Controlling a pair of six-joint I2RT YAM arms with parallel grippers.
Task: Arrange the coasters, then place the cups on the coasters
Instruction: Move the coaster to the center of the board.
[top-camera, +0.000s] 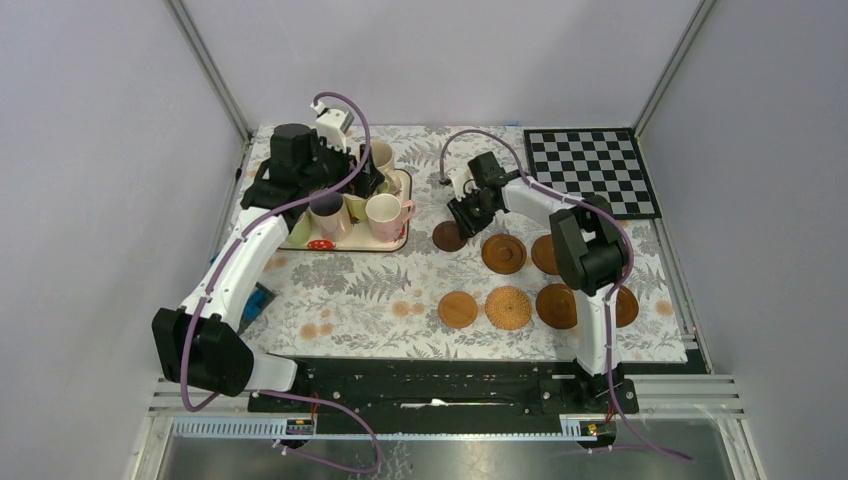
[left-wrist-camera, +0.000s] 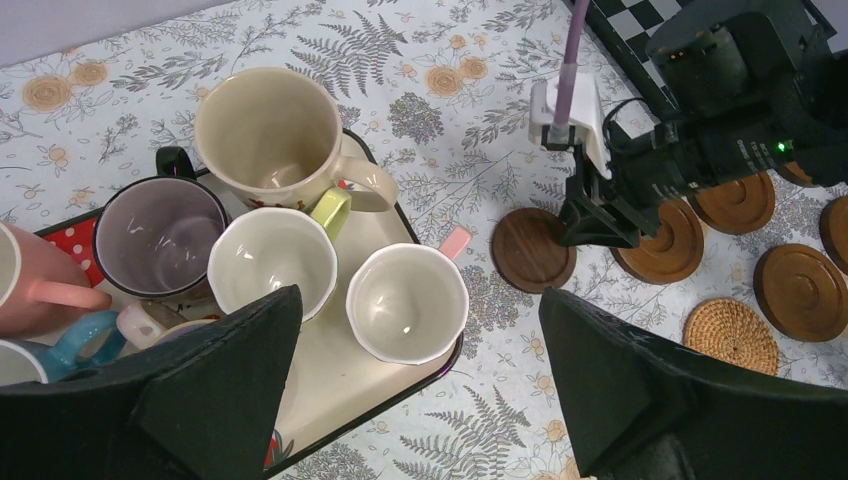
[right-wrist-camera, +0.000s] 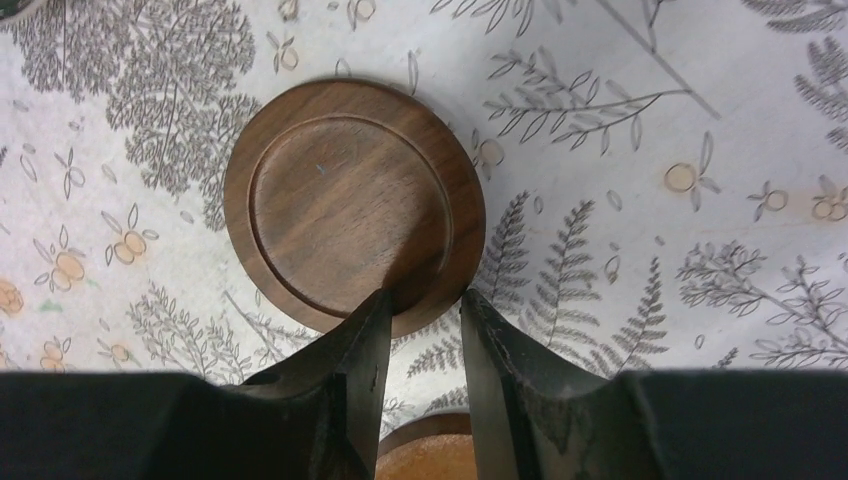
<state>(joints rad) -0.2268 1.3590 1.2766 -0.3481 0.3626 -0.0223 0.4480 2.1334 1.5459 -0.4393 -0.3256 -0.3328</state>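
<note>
The cups stand crowded on the cream tray (top-camera: 398, 243): a tall cream one (left-wrist-camera: 270, 135), a purple one (left-wrist-camera: 160, 235), a white one with a green handle (left-wrist-camera: 272, 265) and a white one with a pink handle (left-wrist-camera: 405, 300). My left gripper (left-wrist-camera: 418, 293) hangs open above the pink-handled cup, touching nothing. Several coasters lie on the cloth at the right. My right gripper (right-wrist-camera: 425, 300) is part open at the near rim of the dark wood coaster (right-wrist-camera: 350, 200), which lies flat on the cloth (top-camera: 448, 237). The woven coaster (top-camera: 508, 308) sits in the front row.
A black-and-white checkerboard mat (top-camera: 590, 170) lies at the back right. Brown coasters (top-camera: 503, 254) (top-camera: 556, 306) form two rows under the right arm. Another tan coaster (right-wrist-camera: 425, 450) shows just behind my right fingers. The frame's posts stand at the back corners.
</note>
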